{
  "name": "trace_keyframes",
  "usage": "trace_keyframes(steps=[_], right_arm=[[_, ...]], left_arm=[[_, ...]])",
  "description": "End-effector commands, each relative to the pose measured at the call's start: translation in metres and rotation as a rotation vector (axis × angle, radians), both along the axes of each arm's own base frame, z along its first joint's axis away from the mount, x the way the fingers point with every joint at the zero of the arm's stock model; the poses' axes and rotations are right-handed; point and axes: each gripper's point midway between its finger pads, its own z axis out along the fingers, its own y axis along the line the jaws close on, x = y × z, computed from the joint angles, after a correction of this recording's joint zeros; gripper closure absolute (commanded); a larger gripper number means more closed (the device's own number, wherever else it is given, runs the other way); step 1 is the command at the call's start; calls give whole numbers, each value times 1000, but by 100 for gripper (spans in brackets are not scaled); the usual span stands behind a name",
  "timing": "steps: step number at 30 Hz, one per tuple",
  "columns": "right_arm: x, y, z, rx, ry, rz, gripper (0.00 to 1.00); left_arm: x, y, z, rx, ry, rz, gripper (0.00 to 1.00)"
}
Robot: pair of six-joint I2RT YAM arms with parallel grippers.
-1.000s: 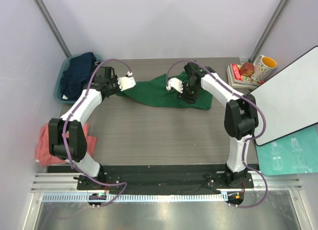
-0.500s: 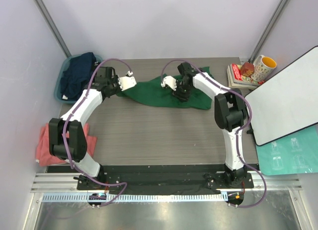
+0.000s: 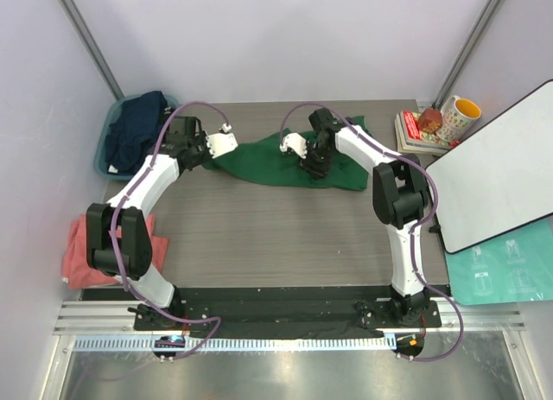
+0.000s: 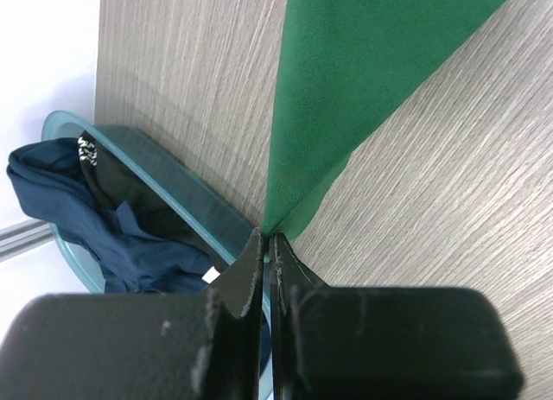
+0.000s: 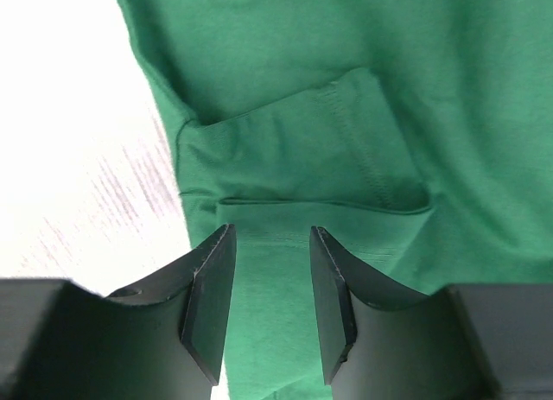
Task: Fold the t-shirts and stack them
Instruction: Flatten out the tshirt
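Grippers meet a dark green t-shirt [image 3: 263,164] lying rumpled across the far middle of the grey wood-grain table [image 3: 276,236]. The left gripper [image 4: 266,244] has its fingers pressed together on the shirt's left corner, the cloth drawn to a taut point at its tips. The right gripper [image 5: 272,236] hangs over a stitched fold near the shirt's middle, its fingers spread. A navy t-shirt [image 3: 138,128] sits heaped in the teal tub [image 3: 102,154] at far left. A salmon-pink t-shirt [image 3: 73,257] lies at the near left edge.
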Motion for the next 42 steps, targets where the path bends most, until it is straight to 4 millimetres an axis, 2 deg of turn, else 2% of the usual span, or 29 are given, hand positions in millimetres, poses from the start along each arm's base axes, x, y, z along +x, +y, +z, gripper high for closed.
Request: trace_keyframes(steps=[1,11,17,21,23,24,29,30,36,40,42], right_arm=[[-6,8,20,41,-10,15,55],[-15,12,13,40,28,24,53],[-23,6,-5,8,66,18,54],[-15,4,-14,-9,46,-6,56],[-11,2,-17,-21,33,-19,62],[-9,1,-19,-22,29,-25,70],[2,0,-16,-33,-16,-37,90],[2,0,-16,-33,-19,-38,97],[10,-2,-4,-37,-58,-48,99],[26,-10,27,-52,-147,-80,99],[43,-16,57,-65,-235,-111,99]], left_arm=[[14,-8,19,-28,-59,-9,100],[15,-10,20,-27,-62,-18,100],[15,-12,19,-34,-57,-20,100],[15,-14,20,-38,-57,-22,100],[15,-14,20,-38,-59,-20,100],[15,-14,20,-38,-59,-22,100],[15,-14,20,-41,-57,-21,100],[15,-15,19,-44,-54,-20,100],[14,-16,18,-47,-53,-20,100],[16,-16,19,-54,-61,-13,100],[18,-15,20,-56,-68,-5,100]])
